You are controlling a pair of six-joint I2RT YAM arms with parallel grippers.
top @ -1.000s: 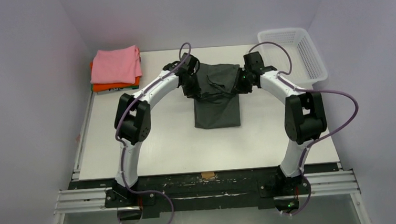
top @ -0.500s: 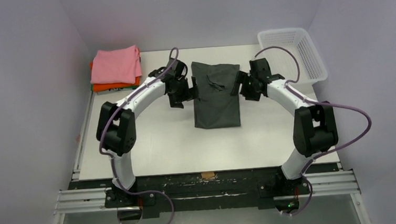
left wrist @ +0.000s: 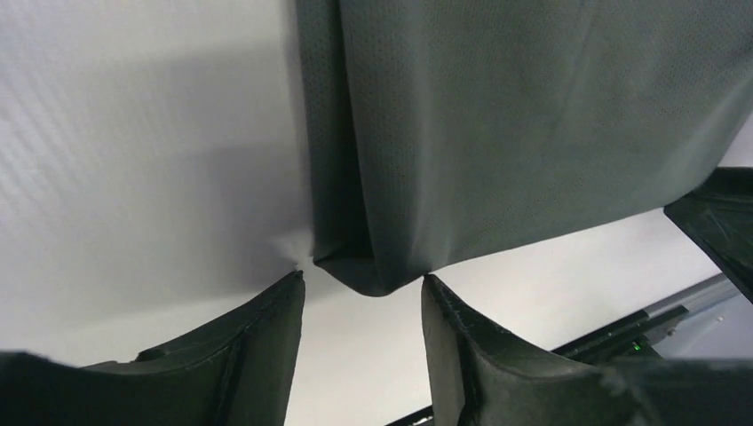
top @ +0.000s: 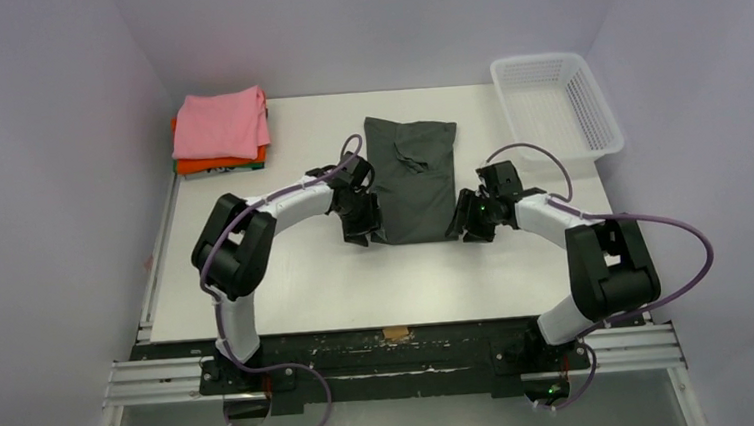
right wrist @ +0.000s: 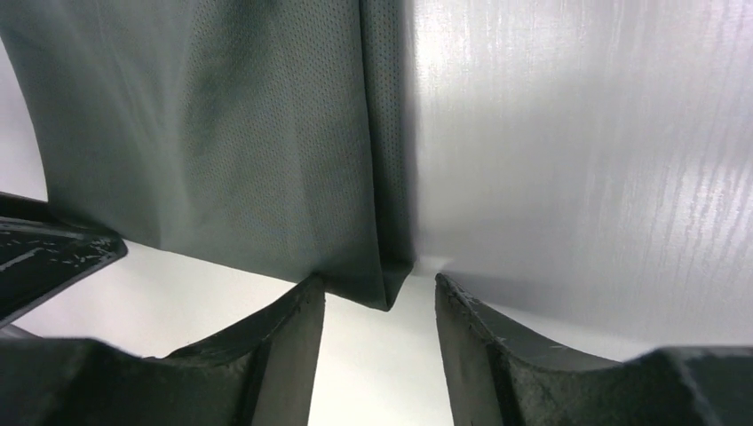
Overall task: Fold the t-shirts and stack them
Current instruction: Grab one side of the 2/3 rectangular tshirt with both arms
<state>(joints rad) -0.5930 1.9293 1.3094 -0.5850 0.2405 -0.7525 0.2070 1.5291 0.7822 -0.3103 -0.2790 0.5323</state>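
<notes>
The charcoal t-shirt [top: 413,180] is lying folded mid-table. The left gripper [left wrist: 360,284] and right gripper [right wrist: 377,284] are straddling its seven and five o'clock corners, fingers parted, pinching nothing.

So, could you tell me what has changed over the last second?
The left gripper and right gripper let go of the charcoal t-shirt about halfway along its length and drew back to its near corners, open. The pink t-shirt, orange t-shirt and mesh basket stayed put.
</notes>
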